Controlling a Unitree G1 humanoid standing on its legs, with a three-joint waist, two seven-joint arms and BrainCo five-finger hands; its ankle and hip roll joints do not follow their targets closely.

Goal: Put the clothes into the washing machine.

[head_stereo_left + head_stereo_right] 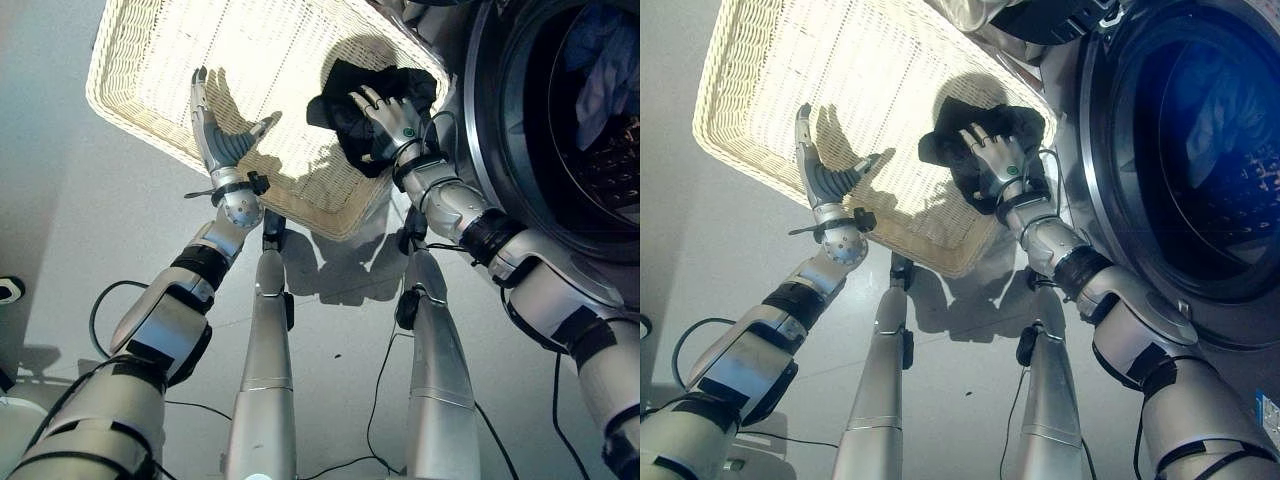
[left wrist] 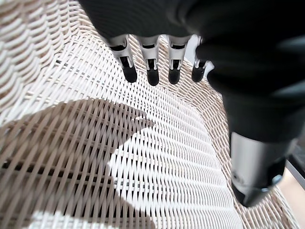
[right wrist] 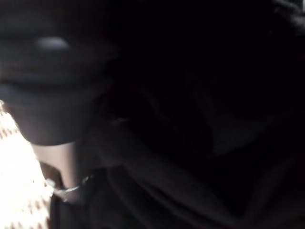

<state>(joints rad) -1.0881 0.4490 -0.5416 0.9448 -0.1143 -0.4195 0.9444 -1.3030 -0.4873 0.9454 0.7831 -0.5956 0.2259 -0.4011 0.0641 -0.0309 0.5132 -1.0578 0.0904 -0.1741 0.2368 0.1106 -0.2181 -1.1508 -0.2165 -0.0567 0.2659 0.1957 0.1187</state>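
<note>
A black garment point(image 1: 338, 118) lies bunched in the corner of the white wicker basket point(image 1: 270, 45) nearest the washing machine point(image 1: 480, 120). My right hand point(image 1: 392, 122) rests on top of it with its fingers spread over the cloth. The right wrist view shows dark folds of the garment point(image 3: 214, 95) close up. My left hand point(image 1: 222, 142) hovers over the bare basket floor to the left, open, with its fingers point(image 2: 150, 71) straight and thumb apart, holding nothing.
The washing machine's round opening point(image 1: 1210, 150) stands at the right, beside the basket, with blue and pale laundry point(image 1: 605, 70) inside the drum. The basket rim point(image 1: 330, 222) lies between my arms and its floor. Grey floor surrounds the basket.
</note>
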